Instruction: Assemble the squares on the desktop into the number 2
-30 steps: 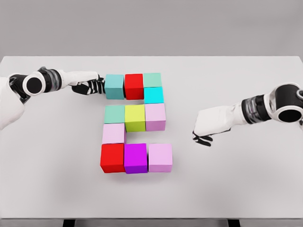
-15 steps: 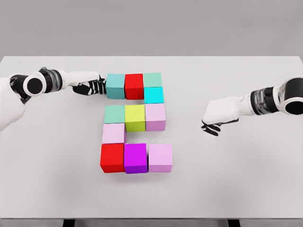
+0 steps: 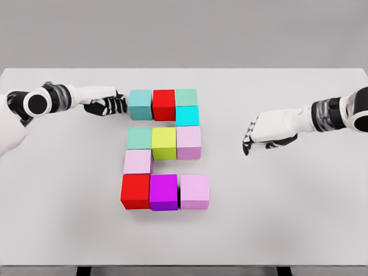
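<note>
In the head view, a wide, matte white table (image 3: 287,218) carries eleven solid coloured cubes set close together in the outline of the digit 2. The top row runs from a teal cube (image 3: 140,104) through a red cube (image 3: 164,104) to a pale green cube (image 3: 186,96), with a bright cyan cube (image 3: 187,115) just below the green one, touching it. Under that, the middle row holds a mint green cube (image 3: 139,138), a yellow-green cube (image 3: 164,142) and a light pink cube (image 3: 188,141), side by side. A second light pink cube (image 3: 138,161) sits beneath the mint one at the left. The bottom row consists of a second red cube (image 3: 135,191), a purple cube (image 3: 164,191) and a third light pink cube (image 3: 195,191), the first two touching and the third set slightly apart. The left hand (image 3: 108,104) reaches in from the left edge, its white forearm lying low over the table; its dark fingers (image 3: 118,104) are curled together against the left face of the teal cube, gripping nothing. The right hand (image 3: 265,131) hangs above the table well apart from the cubes on the right side, its fingers (image 3: 248,140) loosely bent downward and holding nothing.
</note>
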Available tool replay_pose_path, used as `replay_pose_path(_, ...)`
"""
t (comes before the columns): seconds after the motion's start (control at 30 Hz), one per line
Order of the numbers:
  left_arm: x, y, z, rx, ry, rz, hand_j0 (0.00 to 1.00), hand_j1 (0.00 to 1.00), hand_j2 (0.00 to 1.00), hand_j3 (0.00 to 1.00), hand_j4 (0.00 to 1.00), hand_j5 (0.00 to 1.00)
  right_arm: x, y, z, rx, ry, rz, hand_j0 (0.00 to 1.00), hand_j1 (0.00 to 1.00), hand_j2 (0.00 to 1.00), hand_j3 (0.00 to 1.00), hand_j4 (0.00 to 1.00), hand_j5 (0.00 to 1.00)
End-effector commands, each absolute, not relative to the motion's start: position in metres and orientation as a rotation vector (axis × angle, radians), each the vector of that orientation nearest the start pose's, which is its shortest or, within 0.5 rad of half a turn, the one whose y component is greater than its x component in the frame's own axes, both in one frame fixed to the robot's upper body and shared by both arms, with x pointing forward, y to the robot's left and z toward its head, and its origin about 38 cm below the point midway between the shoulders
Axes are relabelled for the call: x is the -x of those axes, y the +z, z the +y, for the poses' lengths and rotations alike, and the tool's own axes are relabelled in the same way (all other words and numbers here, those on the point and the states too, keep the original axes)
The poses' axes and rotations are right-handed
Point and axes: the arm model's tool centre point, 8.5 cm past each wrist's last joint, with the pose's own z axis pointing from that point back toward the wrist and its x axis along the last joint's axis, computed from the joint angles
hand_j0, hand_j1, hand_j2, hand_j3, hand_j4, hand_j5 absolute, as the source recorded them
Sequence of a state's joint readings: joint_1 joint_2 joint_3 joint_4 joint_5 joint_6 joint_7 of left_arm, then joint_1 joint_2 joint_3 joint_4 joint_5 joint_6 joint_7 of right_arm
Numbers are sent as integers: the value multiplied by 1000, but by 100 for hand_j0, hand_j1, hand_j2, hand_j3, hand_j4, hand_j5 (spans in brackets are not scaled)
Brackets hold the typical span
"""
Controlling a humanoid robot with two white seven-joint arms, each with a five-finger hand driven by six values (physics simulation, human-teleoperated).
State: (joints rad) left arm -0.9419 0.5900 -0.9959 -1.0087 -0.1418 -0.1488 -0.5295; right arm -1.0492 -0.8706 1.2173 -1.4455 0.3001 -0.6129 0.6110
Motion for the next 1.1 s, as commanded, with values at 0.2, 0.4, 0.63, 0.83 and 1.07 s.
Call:
replay_pose_path(0.2, -514, 186, 361, -424, -1571, -1003, 100, 100, 100, 100, 100, 100, -437, 221, -274, -324, -3260, 1411, 100, 100, 100, 100, 100, 100)
replay_pose_path(0.4, -508, 179, 351, -392, -1605, -1022, 100, 100, 100, 100, 100, 100, -438, 223, -275, -337, -3258, 1424, 100, 100, 100, 100, 100, 100)
replay_pose_path(0.63, -472, 179, 336, -204, -1766, -1296, 100, 100, 100, 100, 100, 100, -444, 231, -295, -413, -3289, 1438, 100, 100, 100, 100, 100, 100)
replay_pose_path(0.83, -464, 178, 351, -200, -1765, -1325, 100, 100, 100, 100, 100, 100, -447, 231, -301, -434, -3307, 1438, 100, 100, 100, 100, 100, 100)
replay_pose_path(1.07, -459, 173, 364, -209, -1749, -1290, 100, 100, 100, 100, 100, 100, -447, 232, -301, -436, -3305, 1438, 100, 100, 100, 100, 100, 100)
